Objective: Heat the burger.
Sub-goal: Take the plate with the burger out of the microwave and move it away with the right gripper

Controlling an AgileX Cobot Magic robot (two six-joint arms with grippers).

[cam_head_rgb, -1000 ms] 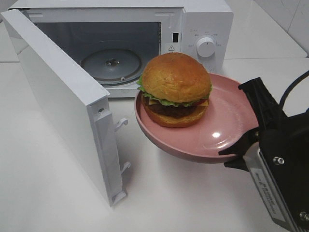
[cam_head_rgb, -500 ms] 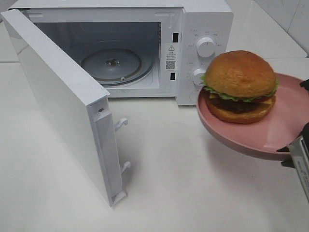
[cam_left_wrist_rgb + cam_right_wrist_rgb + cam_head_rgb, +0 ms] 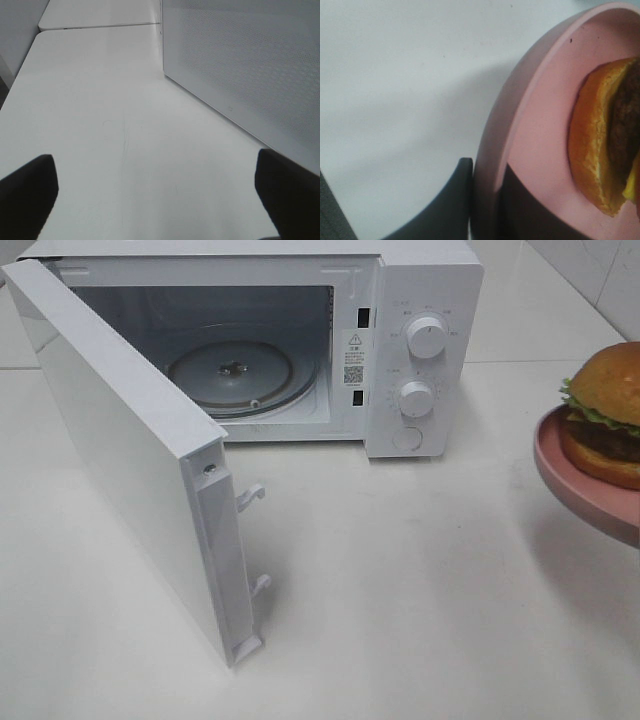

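Off to the worktop's right, jaws pinch the pink plate's (image 3: pixel 520 125) rim; the loose, soft golden-bun burger (image 3: pixel 608 412) could slide. Left jaws gape wide.

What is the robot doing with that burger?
The right gripper has its jaws pinched on the rim of a pink plate, and the burger sits on that plate, held up above the table. The microwave door is wide open and nothing is inside. The left gripper is open and holds nothing.
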